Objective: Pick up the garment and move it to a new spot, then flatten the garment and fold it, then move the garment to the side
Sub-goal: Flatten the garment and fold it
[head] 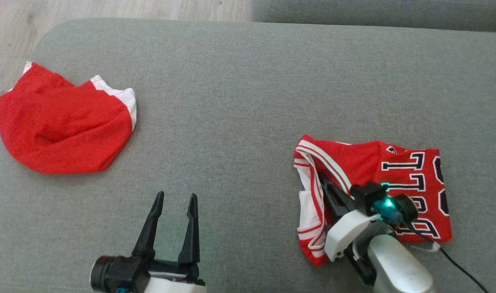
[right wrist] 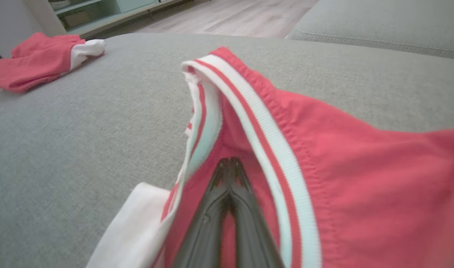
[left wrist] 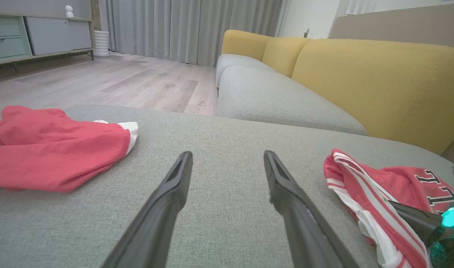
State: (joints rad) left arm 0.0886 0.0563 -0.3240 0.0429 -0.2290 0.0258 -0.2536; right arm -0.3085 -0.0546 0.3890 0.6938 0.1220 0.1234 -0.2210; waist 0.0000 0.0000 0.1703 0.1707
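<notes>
At the far left of the grey cushion (head: 248, 81) we see a red bundle (head: 61, 126) with a white edge, lying loose and well apart from everything else. Next, the left gripper (head: 177, 196) hovers low over bare cushion with its fingers spread wide and nothing between them. Further right lies the jersey (head: 366, 162), roughly folded near the cushion's right side, its black lettering facing up and its striped trim (right wrist: 249, 111) standing in a raised fold. The right gripper (right wrist: 230, 160) is tucked just inside that trim, fingers pressed together on the red cloth. We cannot tell how many layers they catch. That is our main worry: if the pinch holds only a thin edge, the slippery fabric may slide out once the arm rises. If it holds several layers, the jersey may come up bunched and be harder to flatten later. We would also carry it clear of the red bundle, so the two do not tangle. At the far right, a dark cable (head: 461, 266) trails from the wrist beside the hem and could drag the cloth.
</notes>
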